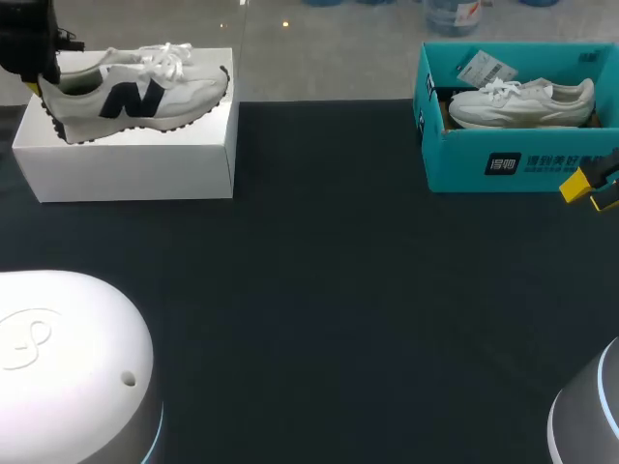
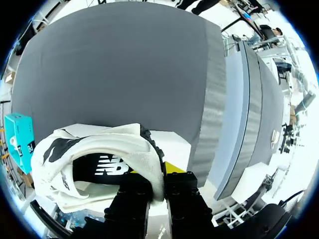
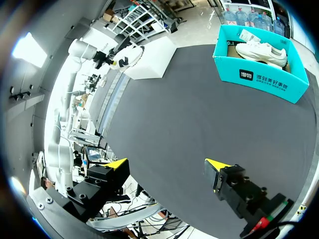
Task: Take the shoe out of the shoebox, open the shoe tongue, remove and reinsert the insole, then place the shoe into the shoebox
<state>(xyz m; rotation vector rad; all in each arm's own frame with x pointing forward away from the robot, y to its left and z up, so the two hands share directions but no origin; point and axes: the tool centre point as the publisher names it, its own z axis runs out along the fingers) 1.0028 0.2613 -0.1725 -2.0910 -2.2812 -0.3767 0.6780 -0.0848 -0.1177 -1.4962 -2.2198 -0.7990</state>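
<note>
My left pincer [image 2: 158, 177] pinches just the heel of the shoe [image 1: 145, 92] at ten o'clock, so it could slip onto the white box [image 1: 135, 159].

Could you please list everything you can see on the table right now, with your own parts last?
logo shoe: one, white with a dark logo, held in the air above the white box, heel towards the left gripper
white box: one, white, far left of the table
teal shoebox: one, teal, open, far right of the table
plain shoe: one, all white, lying inside the teal shoebox
paper tag: one, white, inside the shoebox behind the plain shoe
table: one, dark surface
left gripper: one, black with yellow tips, shut on the logo shoe's heel
right gripper: one, black with yellow tips, open, just in front of the teal shoebox
</note>
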